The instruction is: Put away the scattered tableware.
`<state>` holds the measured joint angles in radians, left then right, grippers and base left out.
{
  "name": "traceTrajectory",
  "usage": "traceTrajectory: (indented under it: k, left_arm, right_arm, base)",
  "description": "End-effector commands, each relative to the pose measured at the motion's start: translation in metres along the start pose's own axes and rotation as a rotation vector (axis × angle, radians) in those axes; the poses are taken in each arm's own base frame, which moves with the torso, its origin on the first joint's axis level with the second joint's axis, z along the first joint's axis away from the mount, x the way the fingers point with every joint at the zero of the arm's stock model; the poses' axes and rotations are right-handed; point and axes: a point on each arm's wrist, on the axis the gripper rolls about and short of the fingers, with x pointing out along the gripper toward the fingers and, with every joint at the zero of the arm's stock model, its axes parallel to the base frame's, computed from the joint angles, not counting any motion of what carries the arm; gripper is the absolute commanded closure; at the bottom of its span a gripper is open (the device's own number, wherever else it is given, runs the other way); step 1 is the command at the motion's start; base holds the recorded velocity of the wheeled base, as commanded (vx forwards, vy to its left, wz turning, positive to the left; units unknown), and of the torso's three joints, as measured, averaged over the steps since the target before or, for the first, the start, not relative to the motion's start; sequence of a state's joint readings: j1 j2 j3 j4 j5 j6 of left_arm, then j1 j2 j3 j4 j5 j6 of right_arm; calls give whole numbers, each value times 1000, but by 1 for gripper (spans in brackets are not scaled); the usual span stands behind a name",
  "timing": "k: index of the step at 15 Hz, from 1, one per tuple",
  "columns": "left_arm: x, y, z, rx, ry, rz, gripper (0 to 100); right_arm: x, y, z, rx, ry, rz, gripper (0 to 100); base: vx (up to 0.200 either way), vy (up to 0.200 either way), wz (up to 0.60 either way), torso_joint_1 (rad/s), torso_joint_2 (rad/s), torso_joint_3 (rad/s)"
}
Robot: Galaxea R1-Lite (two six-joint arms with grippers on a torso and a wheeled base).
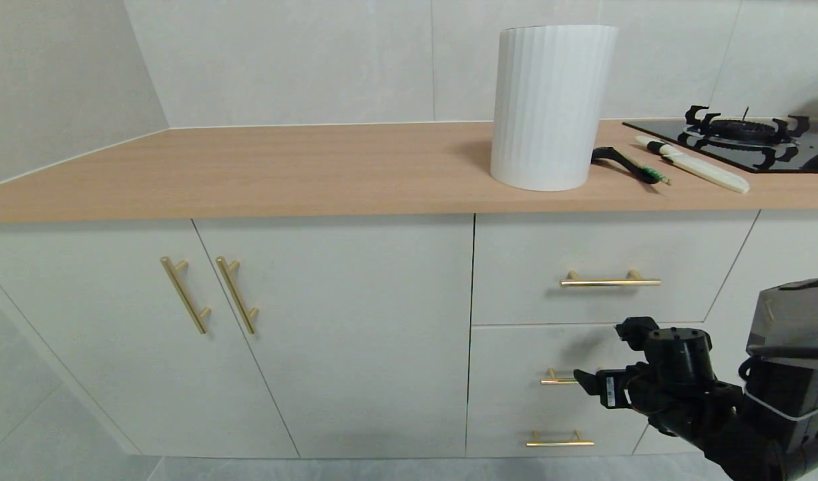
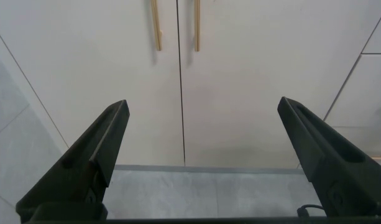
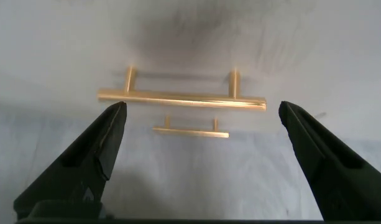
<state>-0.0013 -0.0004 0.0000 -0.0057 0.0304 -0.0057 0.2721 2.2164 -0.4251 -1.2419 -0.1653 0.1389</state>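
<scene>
On the wooden countertop (image 1: 282,167) a black-handled utensil (image 1: 626,164) and a white knife (image 1: 692,164) lie to the right of a tall white ribbed container (image 1: 549,107). My right gripper (image 1: 605,354) is low, in front of the drawer stack, open, with its fingers facing the middle drawer's gold handle (image 1: 557,379). In the right wrist view the gripper (image 3: 199,109) is open, the handle (image 3: 181,98) lies just beyond the fingers and nothing is held. My left gripper (image 2: 202,109) stands open and empty before the double cabinet doors (image 2: 178,93).
A black gas hob (image 1: 742,137) sits at the counter's right end. The top drawer handle (image 1: 610,281) and bottom drawer handle (image 1: 559,441) are gold bars. Two gold door handles (image 1: 208,294) are on the left cabinet. Tiled wall runs behind, grey floor below.
</scene>
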Motion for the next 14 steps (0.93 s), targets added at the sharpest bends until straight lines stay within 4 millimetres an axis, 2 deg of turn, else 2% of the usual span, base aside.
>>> traceTrajectory:
  k: [1, 14]
  left_arm:
    - [0, 0, 0, 0, 0, 0, 0]
    - [0, 0, 0, 0, 0, 0, 0]
  right_arm:
    - [12, -1, -18, -8, 37, -26, 0]
    - [47, -1, -28, 9, -28, -67, 0]
  base:
    - [0, 0, 0, 0, 0, 0]
    - [0, 0, 0, 0, 0, 0]
